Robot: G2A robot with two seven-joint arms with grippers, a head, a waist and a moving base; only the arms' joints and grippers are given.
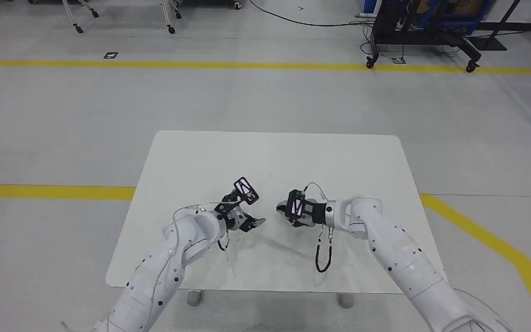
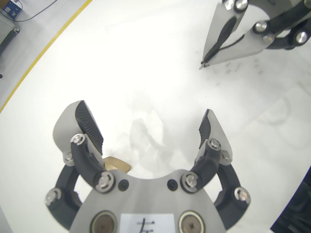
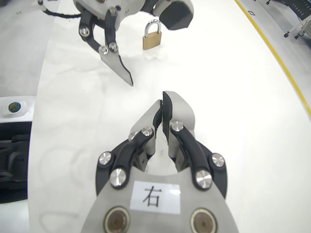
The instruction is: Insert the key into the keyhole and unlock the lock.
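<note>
Right wrist view: padlock [image 3: 151, 40] upright on the white table [image 3: 218, 98]. It has a brass box body and a bright steel shackle seated on top. Left gripper [image 3: 153, 49] has its fingers [image 3: 119, 66] spread wide: tapered metal wedges on black linkages. The padlock sits in the gap between them, close to the palm. Right gripper [image 3: 162, 100] points at it from across the gap, its fingers pressed pad to pad, apart from the padlock.

Left wrist view: ribbed black rubber pads [image 2: 88, 127] face each other. A brass corner of the padlock shows by one finger's base. At the right gripper's pinch there is a thin grey sliver, possibly the key [image 2: 201, 67], too small to be sure.

Top view: both grippers meet nose to nose near the table's middle, a little toward its near edge. The left one hides the padlock from above.
</note>
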